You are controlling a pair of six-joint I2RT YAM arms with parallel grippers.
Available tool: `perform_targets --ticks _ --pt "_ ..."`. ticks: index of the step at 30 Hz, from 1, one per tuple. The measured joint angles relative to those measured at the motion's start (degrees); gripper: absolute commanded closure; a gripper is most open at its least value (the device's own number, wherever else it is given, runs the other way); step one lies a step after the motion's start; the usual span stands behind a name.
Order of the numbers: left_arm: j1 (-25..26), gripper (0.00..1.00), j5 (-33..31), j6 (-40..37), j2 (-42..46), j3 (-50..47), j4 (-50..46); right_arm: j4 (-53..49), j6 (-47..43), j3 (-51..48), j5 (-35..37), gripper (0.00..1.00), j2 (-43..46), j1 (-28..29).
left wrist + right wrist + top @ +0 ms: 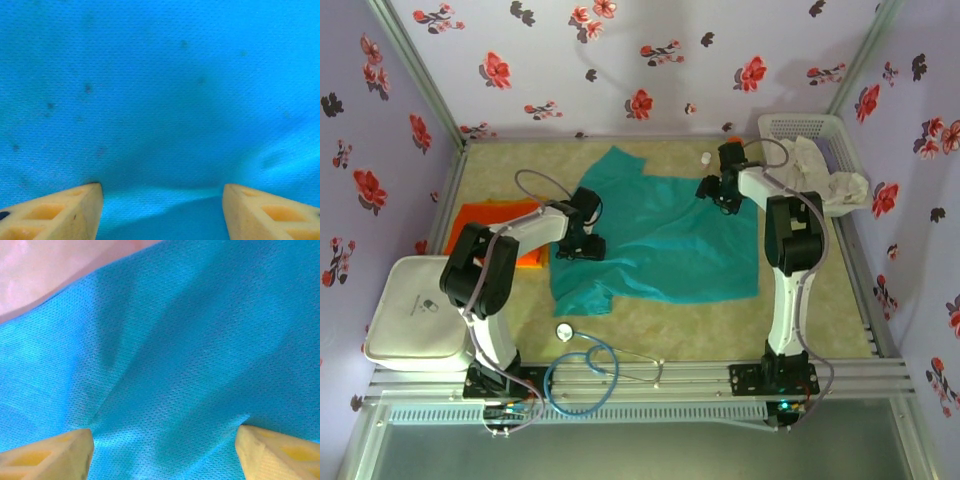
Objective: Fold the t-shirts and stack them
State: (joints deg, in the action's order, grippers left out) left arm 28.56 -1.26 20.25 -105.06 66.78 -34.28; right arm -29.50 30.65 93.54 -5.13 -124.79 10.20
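Left wrist view: the left gripper [162,197] is seen with its jaws spread wide. Both yellow fingertips [75,205] are pressed down onto the teal-green t-shirt [160,100], and a shallow ridge of cloth is raised between them but not pinched. In the right wrist view, the right gripper [165,442] is likewise held wide open over creased teal fabric, with the shirt's edge and a strip of pale tabletop [45,270] visible at upper left.

From the top external camera, the teal shirt is shown spread and rumpled across the middle of the table, not yet folded. The left gripper is placed at its left side and the right gripper at its far right edge. The orange t-shirt [485,222] is laid just beside it on the left, partly hidden by the left arm. A white basket [800,125] holding pale cloth is set in the far right corner.

Trouble could be expected if the jaws were closed on too thin a pinch. The fabric could slip free mid-fold, or only the top layer might be taken. A lift not matched between the arms would likely leave the shirt twisted.
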Motion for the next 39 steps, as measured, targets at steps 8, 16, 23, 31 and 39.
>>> perform_targets --ticks 8,16,23,31,39 --pt "-0.24 0.36 0.5 -0.02 -6.93 8.81 -0.31 1.81 -3.96 -2.91 2.45 0.19 2.47 -0.39" --pt "-1.11 0.36 1.16 0.02 -13.68 18.43 -0.42 4.7 -1.22 -22.71 2.16 0.11 27.58 -0.15" --pt "-2.97 0.37 1.46 -0.07 -13.66 19.61 -2.21 3.23 1.2 -37.51 3.74 0.16 41.13 0.26" --pt "-3.08 0.39 0.83 0.7 4.0 6.8 -5.16 -5.86 6.32 -49.77 5.18 0.26 57.59 0.0" --pt "-3.06 0.49 0.42 6.71 22.8 -9.97 -8.83 -11.61 10.32 -55.58 3.96 0.32 65.4 -0.9"
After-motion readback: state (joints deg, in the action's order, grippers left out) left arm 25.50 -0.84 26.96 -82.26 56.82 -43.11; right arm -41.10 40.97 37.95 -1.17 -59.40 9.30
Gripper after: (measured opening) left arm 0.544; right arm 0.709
